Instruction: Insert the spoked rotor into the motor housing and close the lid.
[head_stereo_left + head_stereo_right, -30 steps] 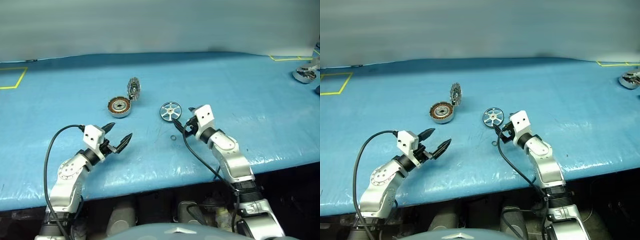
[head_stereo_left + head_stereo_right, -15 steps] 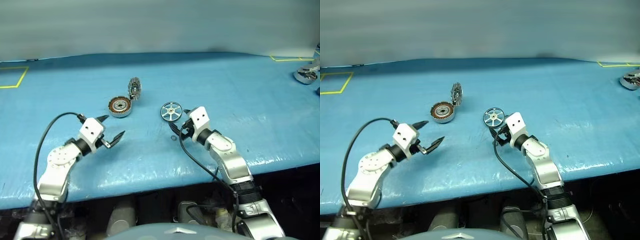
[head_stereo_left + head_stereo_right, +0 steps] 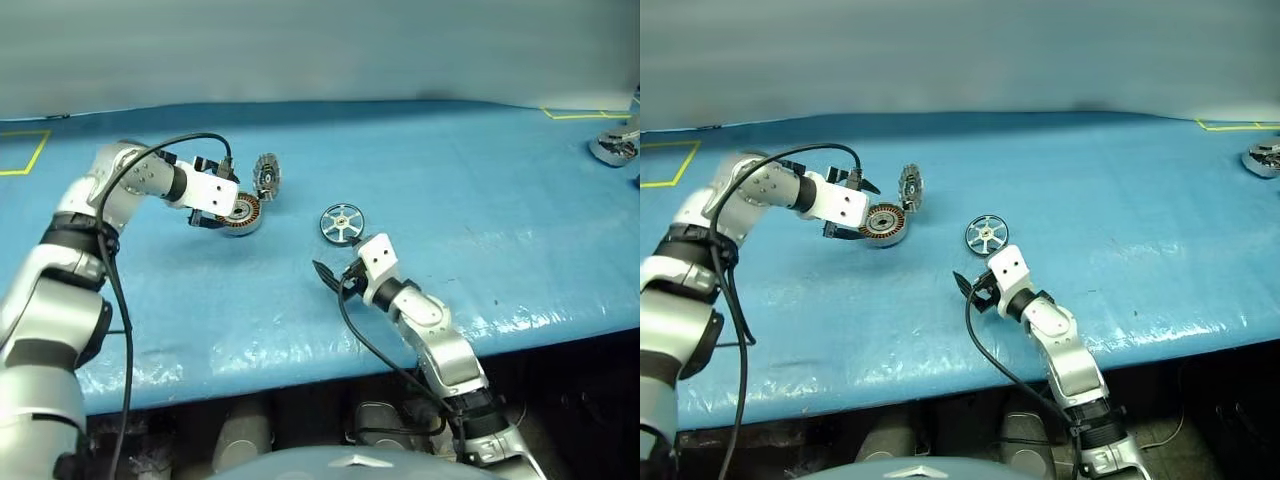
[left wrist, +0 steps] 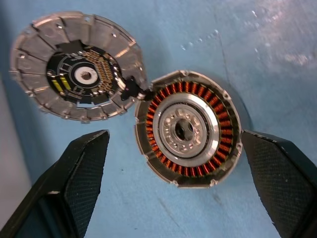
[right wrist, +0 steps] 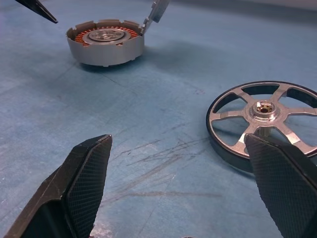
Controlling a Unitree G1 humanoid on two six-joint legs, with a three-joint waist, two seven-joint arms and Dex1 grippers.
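Observation:
The motor housing [image 3: 240,213], a silver puck with copper windings, lies on the blue table with the lid [image 3: 266,175] hinged at its far edge and standing open. My left gripper [image 3: 220,196] hangs open just above the housing [image 4: 187,128], pointing down, one finger on either side of it. The lid [image 4: 79,74] shows its dark centre. The spoked rotor [image 3: 341,223] lies flat to the right of the housing. My right gripper [image 3: 333,277] is open and low over the table, short of the rotor [image 5: 265,116], with nothing between its fingers.
The blue table cover [image 3: 480,190] reaches far to the right, where a metal part [image 3: 610,148] lies at the edge. Yellow tape marks [image 3: 25,155] sit at the back left. The table's front edge [image 3: 300,365] runs just below my right arm.
My left arm has risen and swung forward, and its gripper has rolled to point down over the housing. My right gripper has drawn back and to the left, away from the rotor.

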